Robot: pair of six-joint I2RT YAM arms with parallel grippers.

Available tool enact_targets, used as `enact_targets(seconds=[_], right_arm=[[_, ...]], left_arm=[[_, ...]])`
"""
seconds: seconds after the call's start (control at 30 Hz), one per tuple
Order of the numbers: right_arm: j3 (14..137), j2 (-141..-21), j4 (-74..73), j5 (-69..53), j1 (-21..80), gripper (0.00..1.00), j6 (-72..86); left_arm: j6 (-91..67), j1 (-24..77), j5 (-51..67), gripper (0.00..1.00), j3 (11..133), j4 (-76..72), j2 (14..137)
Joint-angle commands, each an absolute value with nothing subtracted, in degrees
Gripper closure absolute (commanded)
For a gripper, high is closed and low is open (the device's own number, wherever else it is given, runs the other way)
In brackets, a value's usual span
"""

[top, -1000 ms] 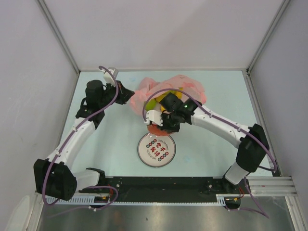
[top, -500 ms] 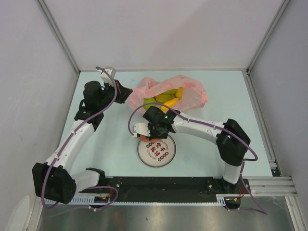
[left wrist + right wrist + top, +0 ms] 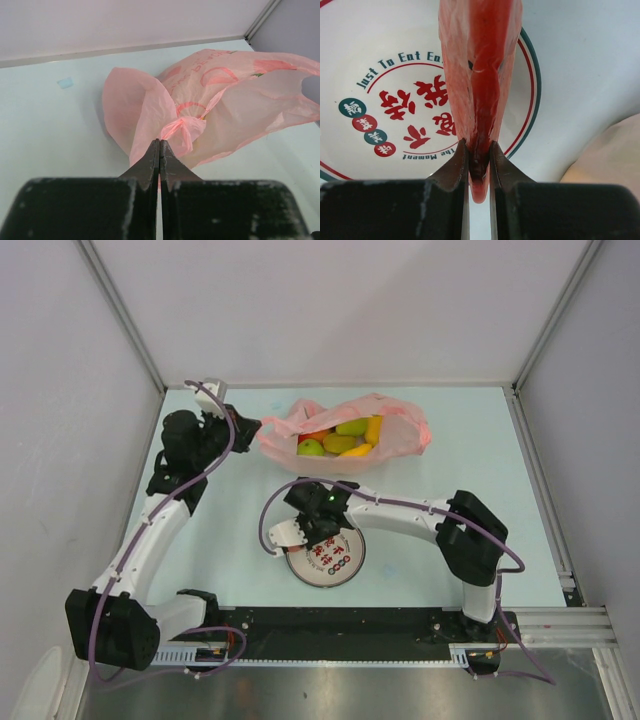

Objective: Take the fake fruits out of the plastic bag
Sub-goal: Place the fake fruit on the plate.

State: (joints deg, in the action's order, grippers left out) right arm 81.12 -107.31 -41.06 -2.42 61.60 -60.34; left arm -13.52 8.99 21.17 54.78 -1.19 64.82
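The pink plastic bag (image 3: pixel 400 432) lies at the back of the table with its mouth open. Inside it I see a green fruit (image 3: pixel 311 447), another green one (image 3: pixel 350 427) and a yellow banana (image 3: pixel 373 430). My left gripper (image 3: pixel 250 427) is shut on the bag's left handle loop (image 3: pixel 182 129) and holds it up; its jaws are pressed together in the left wrist view (image 3: pixel 159 143). My right gripper (image 3: pixel 318 533) is shut on a red watermelon slice (image 3: pixel 480 65) and holds it just above the plate's rim.
A round white plate (image 3: pixel 345 565) with a red rim and red print sits in front of the bag; it fills the right wrist view (image 3: pixel 395 60). A small blue scrap (image 3: pixel 65 82) lies on the table left of the bag. Walls close off both sides and the back.
My right gripper has left the bag and swung forward-left to the plate with the watermelon slice. My left gripper pulled the handle left, and the bag's mouth now shows the fruits.
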Motion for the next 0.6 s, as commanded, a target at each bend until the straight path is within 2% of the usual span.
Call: enact_targets(seconds=[0.0, 0.2, 0.27, 0.3, 0.57], right_arm=[[81.0, -109.0, -40.8, -1.6, 62.2, 0.85, -65.0], [80.8, -109.1, -37.2, -1.1, 62.8, 0.56, -62.2], [80.8, -109.2, -36.6, -0.1, 62.8, 0.54, -61.7], [80.8, -109.0, -36.5, -0.1, 62.8, 0.42, -61.4], [83.0, -100.9, -40.0, -2.9, 59.8, 0.32, -61.9]], left_arm=[[-13.4, 8.1, 21.4, 0.99, 54.1, -2.8, 62.7], [-14.0, 7.9, 22.0, 0.99, 53.2, -3.5, 62.5], [-14.5, 7.8, 22.1, 0.99, 52.8, -4.2, 62.6], [-14.8, 7.8, 22.2, 0.99, 52.5, -4.4, 62.8], [-17.2, 7.7, 24.4, 0.99, 53.2, -4.4, 64.1]])
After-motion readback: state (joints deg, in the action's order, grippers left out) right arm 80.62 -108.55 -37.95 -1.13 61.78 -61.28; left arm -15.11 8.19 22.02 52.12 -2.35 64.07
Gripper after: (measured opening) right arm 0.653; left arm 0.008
